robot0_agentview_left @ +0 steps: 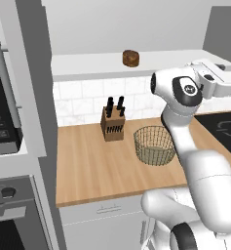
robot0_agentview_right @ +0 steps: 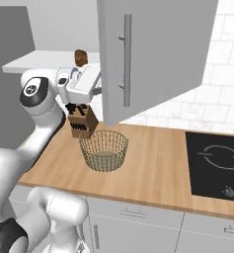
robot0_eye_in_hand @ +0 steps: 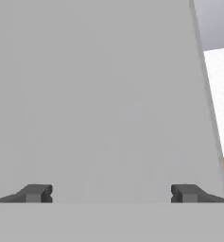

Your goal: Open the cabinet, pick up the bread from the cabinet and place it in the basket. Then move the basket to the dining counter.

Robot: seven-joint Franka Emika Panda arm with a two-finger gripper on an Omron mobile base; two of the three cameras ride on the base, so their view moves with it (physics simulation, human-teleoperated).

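Counting it up: one bread [robot0_agentview_left: 130,57], a small dark-brown bun, sits alone on the white shelf [robot0_agentview_left: 87,62] of the cabinet [robot0_agentview_right: 153,54]; one wire-mesh basket [robot0_agentview_right: 104,149] stands on the wooden countertop [robot0_agentview_left: 97,166], nothing in it, and just beside it one wooden knife block [robot0_agentview_left: 112,124] with black handles poking up. The cabinet door is swung open, its long metal bar handle [robot0_agentview_right: 126,60] facing out. The gripper [robot0_eye_in_hand: 111,193] is spread wide with nothing between its fingertips [robot0_eye_in_hand: 35,193], facing a flat grey panel, probably the door's face, though at this range it's hard to be sure. White tiled backsplash behind, a black cooktop [robot0_agentview_right: 214,163] off to the right, a built-in oven [robot0_agentview_left: 9,215] at left.
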